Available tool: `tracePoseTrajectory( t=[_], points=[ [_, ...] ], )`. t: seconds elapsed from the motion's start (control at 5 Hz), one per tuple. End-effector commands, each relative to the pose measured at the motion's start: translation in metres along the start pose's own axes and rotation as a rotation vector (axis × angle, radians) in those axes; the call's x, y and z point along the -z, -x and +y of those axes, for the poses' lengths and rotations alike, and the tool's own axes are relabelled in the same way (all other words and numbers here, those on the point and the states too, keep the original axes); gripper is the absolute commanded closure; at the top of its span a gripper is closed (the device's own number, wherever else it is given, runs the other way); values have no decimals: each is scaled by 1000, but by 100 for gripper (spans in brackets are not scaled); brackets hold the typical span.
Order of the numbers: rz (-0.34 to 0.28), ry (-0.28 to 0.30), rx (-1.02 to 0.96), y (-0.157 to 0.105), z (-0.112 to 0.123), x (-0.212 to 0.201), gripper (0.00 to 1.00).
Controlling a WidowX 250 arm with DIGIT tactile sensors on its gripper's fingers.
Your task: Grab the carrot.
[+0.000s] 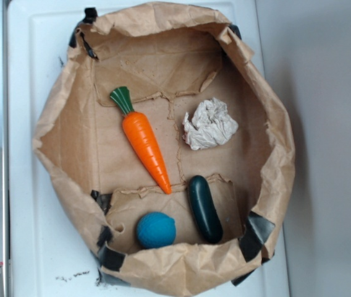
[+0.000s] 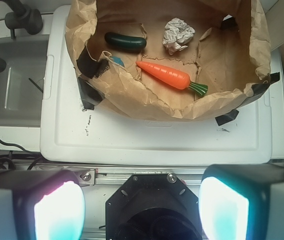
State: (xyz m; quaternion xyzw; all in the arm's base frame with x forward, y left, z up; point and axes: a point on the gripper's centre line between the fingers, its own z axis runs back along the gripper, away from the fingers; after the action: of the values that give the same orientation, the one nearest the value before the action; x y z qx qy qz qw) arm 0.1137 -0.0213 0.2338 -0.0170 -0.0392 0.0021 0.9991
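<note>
The glossy orange ridged toy carrot [image 1: 145, 145] is lying inside the crumpled brown paper bag [image 1: 268, 93], apart from the dark green cucumber [image 1: 204, 208]. The gripper [image 2: 141, 209] is hovering outside the bag, jaws spread, grasping nothing.

Both views are being lit brightly and evenly; the tool's fingers [image 2: 59, 210] are being blurred and glared white.

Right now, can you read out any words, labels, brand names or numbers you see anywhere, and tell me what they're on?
No readable text in either view.
Carrot, cucumber, blue ball, crumpled paper: no print or labels.
Paper bag: plain brown, only black tape.
White lid: small dark marks beside the bag, scuffs rather than letters, too faint to read.
Gripper pads: glowing, no markings.
</note>
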Motion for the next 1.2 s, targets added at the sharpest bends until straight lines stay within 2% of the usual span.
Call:
tracePoseTrajectory(
  t=[0.0,0.2,0.6,0.8,1.0],
  points=[
    [0,0,0,0,0,0,0],
    [1,20,-26,-27,0,-1,0],
    [-12,5,-85,-12,-8,-2,0],
    [-12,15,15,-18,13,8,0],
    [-8,38,44,-29,16,9,0]
  ],
)
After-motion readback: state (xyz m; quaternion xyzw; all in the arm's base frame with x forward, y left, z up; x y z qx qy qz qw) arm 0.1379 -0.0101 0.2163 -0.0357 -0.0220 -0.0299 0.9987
